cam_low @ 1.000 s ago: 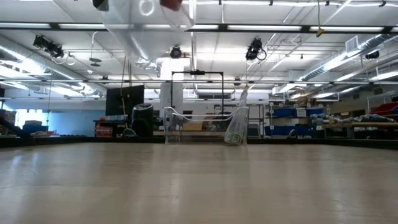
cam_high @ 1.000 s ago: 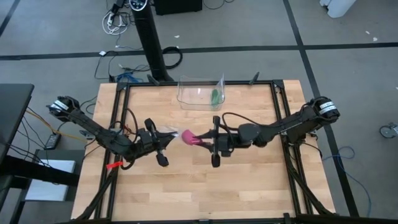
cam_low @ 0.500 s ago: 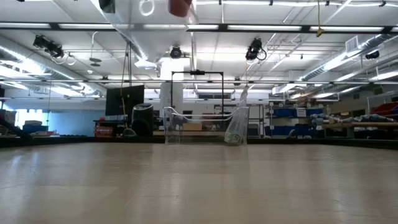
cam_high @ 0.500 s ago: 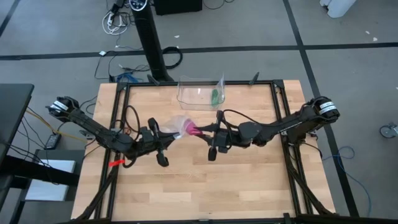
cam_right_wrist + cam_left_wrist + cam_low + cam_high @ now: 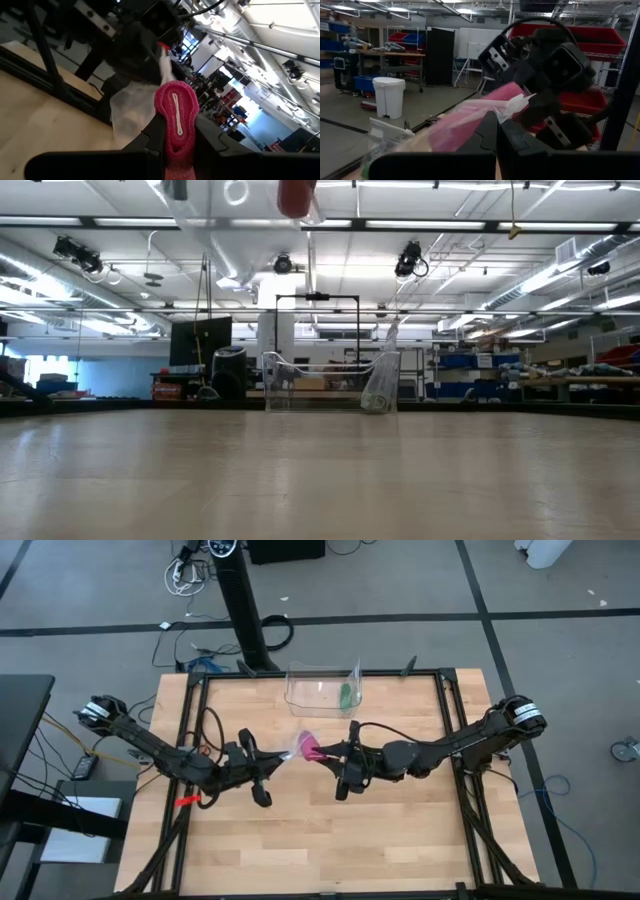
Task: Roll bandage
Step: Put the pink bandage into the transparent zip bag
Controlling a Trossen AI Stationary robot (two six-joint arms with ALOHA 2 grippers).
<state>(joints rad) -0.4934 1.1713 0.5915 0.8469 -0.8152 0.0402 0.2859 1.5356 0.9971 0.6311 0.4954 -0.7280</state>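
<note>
Right gripper (image 5: 322, 753) pinching the rolled pink bandage (image 5: 310, 748) above mid-table, left gripper (image 5: 278, 759) pressing together on a clear plastic bag (image 5: 290, 749), bandage touching the bag

Site: industrial robotics lab or workshop. Evidence: exposed ceiling ducts (image 5: 230, 240) and strip lights (image 5: 470, 224); shelving with red storage bins (image 5: 612, 42); white waste bin (image 5: 389, 96); grey concrete floor (image 5: 560, 580) with loose cables (image 5: 185, 575); wooden table (image 5: 320, 830) in black framing.
</note>
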